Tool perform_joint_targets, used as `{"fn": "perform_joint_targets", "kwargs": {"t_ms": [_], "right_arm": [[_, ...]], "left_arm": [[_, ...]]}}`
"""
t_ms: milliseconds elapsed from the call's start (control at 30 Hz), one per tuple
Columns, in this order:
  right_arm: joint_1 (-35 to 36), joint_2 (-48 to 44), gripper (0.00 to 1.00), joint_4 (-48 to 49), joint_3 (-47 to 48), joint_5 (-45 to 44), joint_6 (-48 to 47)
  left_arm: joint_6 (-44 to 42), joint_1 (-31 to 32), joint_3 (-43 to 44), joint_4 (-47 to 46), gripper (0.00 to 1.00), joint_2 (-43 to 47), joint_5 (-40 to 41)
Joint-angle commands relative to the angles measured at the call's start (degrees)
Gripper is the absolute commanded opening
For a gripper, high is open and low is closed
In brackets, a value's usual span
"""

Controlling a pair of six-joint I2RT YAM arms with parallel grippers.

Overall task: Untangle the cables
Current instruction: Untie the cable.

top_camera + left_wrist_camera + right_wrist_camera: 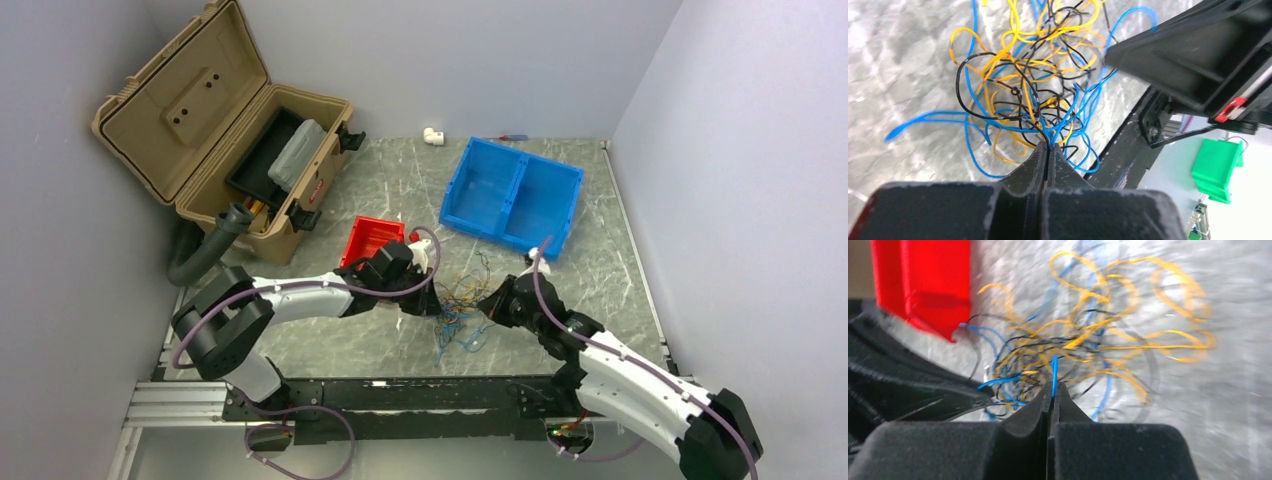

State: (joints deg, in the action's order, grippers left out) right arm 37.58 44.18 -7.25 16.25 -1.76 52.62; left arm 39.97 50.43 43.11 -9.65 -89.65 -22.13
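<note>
Pinching tangle of thin yellow, blue and black wire cables (pixel 1013 91) from 9 o'clock with left end effector (pixel 1048 149), from 3 o'clock with right end effector (pixel 1053 386).

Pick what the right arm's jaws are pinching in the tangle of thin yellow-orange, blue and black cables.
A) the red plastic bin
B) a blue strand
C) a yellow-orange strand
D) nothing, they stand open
B: in the right wrist view the right arm's jaws stand shut, with a thin blue strand rising from between their tips into the tangle of thin cables.
</note>
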Motion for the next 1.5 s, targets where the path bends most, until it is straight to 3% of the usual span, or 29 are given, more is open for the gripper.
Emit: {"fn": "perform_joint_targets", "kwargs": {"t_ms": [0,167,367,600,700,767,800,867,900,967,1133,1467], "right_arm": [[-0.04,-3.36,0.0,-19.75,5.37,-19.29,7.26],[-0.15,-4.76,0.0,-38.6,8.8,-32.84,21.88],[-0.14,-5.47,0.0,-47.09,10.21,-37.67,33.7],[-0.19,-6.64,0.0,-48.11,14.4,-42.43,27.67],[-0.2,-7.11,0.0,-41.65,15.78,-39.9,14.94],[-0.15,-7.72,0.01,-32.66,15.8,-31.93,2.3],[-0.22,-8.13,0.11,-29.6,15.62,-27.52,-1.91],[-0.15,-8.82,0.54,-22.96,14.45,-18.65,-8.2],[-0.15,-9.0,0.66,-19.62,13.56,-13.77,-10.67],[-0.15,-8.24,0.75,-12.71,11.8,-4.37,-14.2],[0.82,2.36,0.73,2.2,9.16,11.93,-14.14],[8.16,20.04,0.65,16.33,10.1,9.34,-11.32]], "left_arm": [[-4.51,-1.59,3.3,9.05,0.0,4.81,6.93],[-4.46,-5.97,1.82,15.2,0.0,9.37,12.34],[-2.69,-9.89,-3.75,13.62,0.0,15.15,12.71],[-4.78,-9.94,-3.17,14.46,0.0,14.41,10.57],[-5.74,-9.97,-2.64,13.86,0.0,13.33,9.1],[-6.46,-9.98,-2.11,12.78,0.0,12.19,6.51],[-6.62,-9.91,-1.82,12.36,0.0,11.64,5.38],[-6.99,-9.79,-1.63,10.57,0.0,10.7,2.74],[-7.01,-9.6,-1.71,10.17,0.0,10.45,1.83],[-7.1,-9.09,-1.57,8.06,0.0,10.05,0.68],[-7.1,-8.25,-0.76,7.45,0.0,8.57,-0.57],[-5.03,-8.19,-2.08,4.58,0.0,6.08,-1.73]]}}
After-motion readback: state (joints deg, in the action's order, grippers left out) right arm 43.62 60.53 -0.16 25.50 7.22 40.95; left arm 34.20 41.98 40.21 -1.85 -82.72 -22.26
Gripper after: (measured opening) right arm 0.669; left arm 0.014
